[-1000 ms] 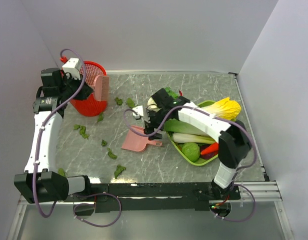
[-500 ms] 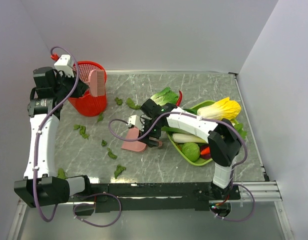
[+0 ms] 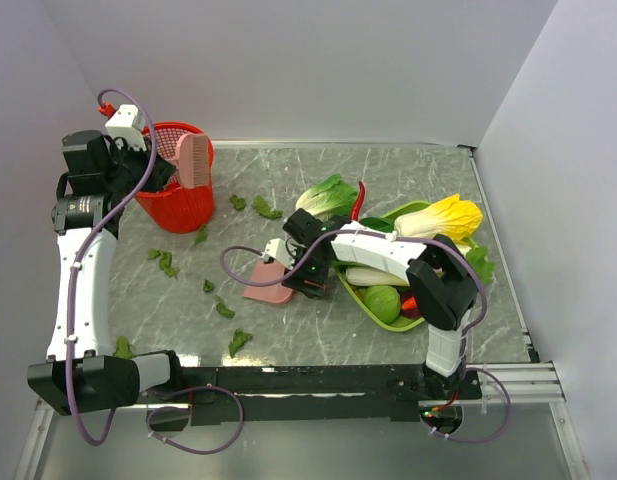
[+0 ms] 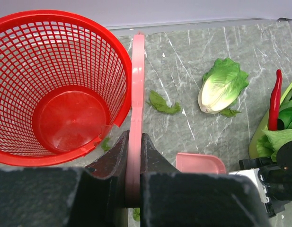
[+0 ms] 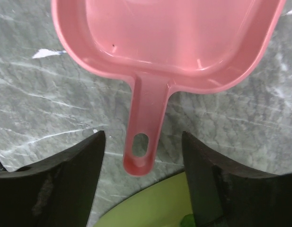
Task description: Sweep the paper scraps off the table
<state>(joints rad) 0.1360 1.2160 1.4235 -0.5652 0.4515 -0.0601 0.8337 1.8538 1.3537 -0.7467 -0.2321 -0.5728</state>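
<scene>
The left gripper (image 4: 135, 142) is pressed together on a pink brush (image 4: 137, 85), pinching its handle. It holds the brush upright just beside the rim of the red mesh basket (image 4: 51, 47) at the far left corner of the table (image 3: 408, 175).

The right gripper (image 5: 142, 137) hangs low over the middle of the table with its jaws spread. One finger (image 5: 75, 175) stands on each side of the handle of the pink dustpan (image 5: 169, 42), and neither touches it. The dustpan lies flat on the marble surface with its handle end close to the edge of the lime green tray (image 3: 360, 302).

The dark green paper scraps (image 3: 166, 262) lie scattered over the left half of the table. Two are near the basket toward the far edge, several sit between the basket and the dustpan, and one is by the near edge. One more shows against the basket's foot in the left wrist view.

A pale green cabbage (image 3: 326, 195) lies on the table just beyond the tray, and a red chili sticks out over the tray's rim.
</scene>
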